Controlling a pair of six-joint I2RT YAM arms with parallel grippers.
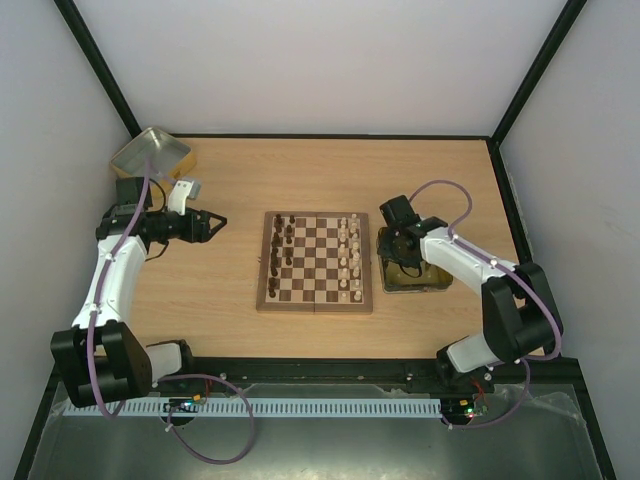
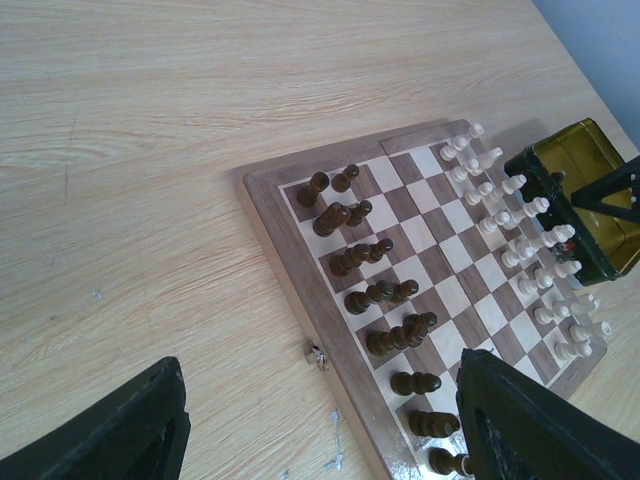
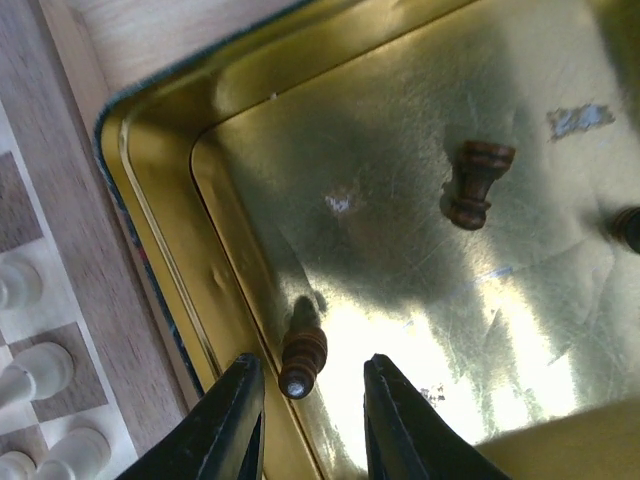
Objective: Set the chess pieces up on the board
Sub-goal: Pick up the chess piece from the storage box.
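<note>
Below & between the fingertips of the right claw [image 3: 310, 375], w/ a sliver of gap either side, stands one dark pawn [image 3: 303, 348] on the floor of the gold tray [image 3: 400, 110], hard by the tray wall on the claw's left. Jaws are apart but narrow, above the pawn w/o clamping it; the left finger looks the closer of the two. Pawn seems upright, long axis running approx along the fingers toward the wrist, tho a slight lean can't be ruled out. So the coming move, as I judge it, is further down, then a squeeze & straight lift, only care that the left finger doesn't catch the wall. Pawn itself: tiny turned wood, dark brown, glossy round head w/ a highlight. Ahead of the tips & to the right is a 2nd dark piece [image 3: 478, 183], chunkier, prob. on its side. Off to this claw's left, just past the tray rim, sits the board [image 1: 315, 262]: pale pieces [image 1: 350, 258] on the near columns, dark pieces [image 1: 281, 255] on the far ones w/ gaps, so the dark side looks unfinished. Beyond the board's far edge the left claw [image 1: 212, 226] hangs wide apart & empty, so the right arm is plainly nearer.
</note>
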